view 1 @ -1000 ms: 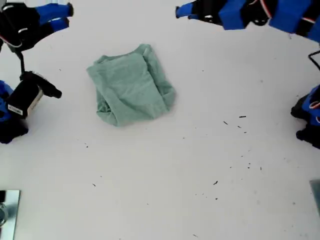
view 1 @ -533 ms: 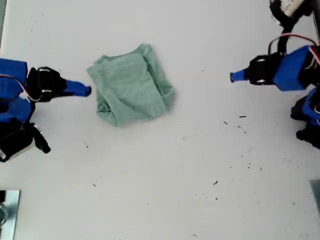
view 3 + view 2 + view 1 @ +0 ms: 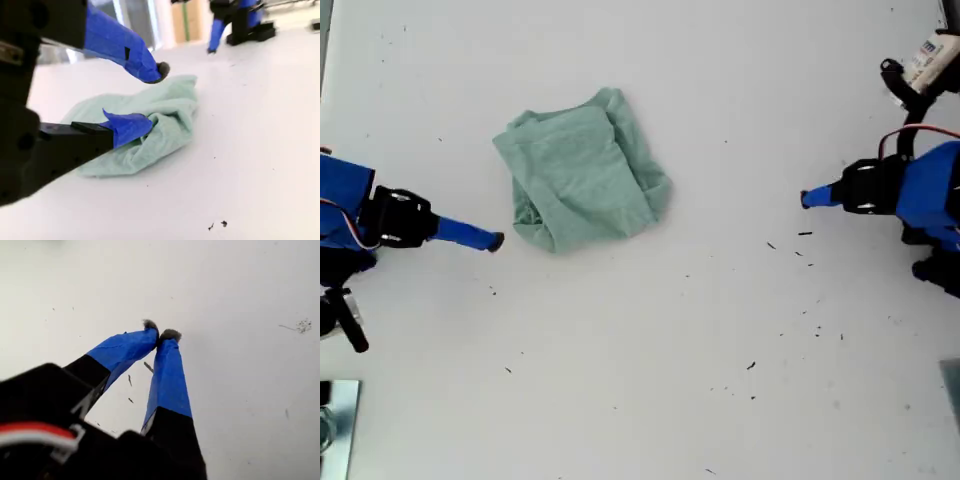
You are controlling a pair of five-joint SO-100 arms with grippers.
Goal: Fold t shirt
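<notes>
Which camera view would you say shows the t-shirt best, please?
The exterior view: the whole bundled t-shirt lies unobstructed on the white table. The second wrist view shows it low and partly behind my second gripper; the first wrist view shows none of it.

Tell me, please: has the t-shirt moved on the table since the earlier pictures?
No. In the exterior view the t shirt lies in the same crumpled shape and the same spot, judged against the dark specks on the table.
</notes>
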